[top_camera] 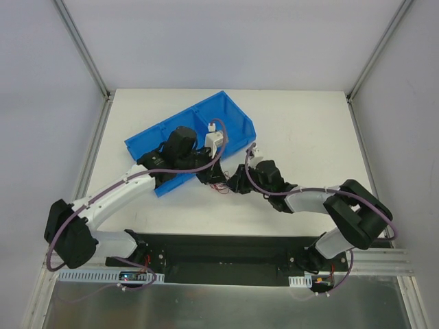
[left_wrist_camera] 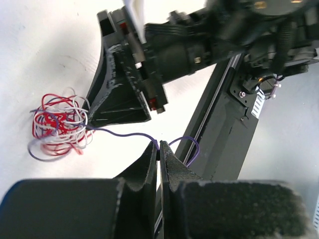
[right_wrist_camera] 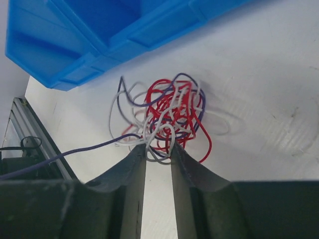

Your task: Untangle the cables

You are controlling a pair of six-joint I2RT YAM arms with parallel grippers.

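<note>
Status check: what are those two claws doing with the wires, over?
Left gripper shut on purple wire. Right gripper open at near edge of wire tangle. Blue bin close behind, apart.

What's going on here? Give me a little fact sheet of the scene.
tangle: red, white and purple wires, lying on the table near the bin
left gripper: shut on one purple wire leading out of the tangle
right gripper: open, tips straddling the tangle's near edge
bin: blue
</note>
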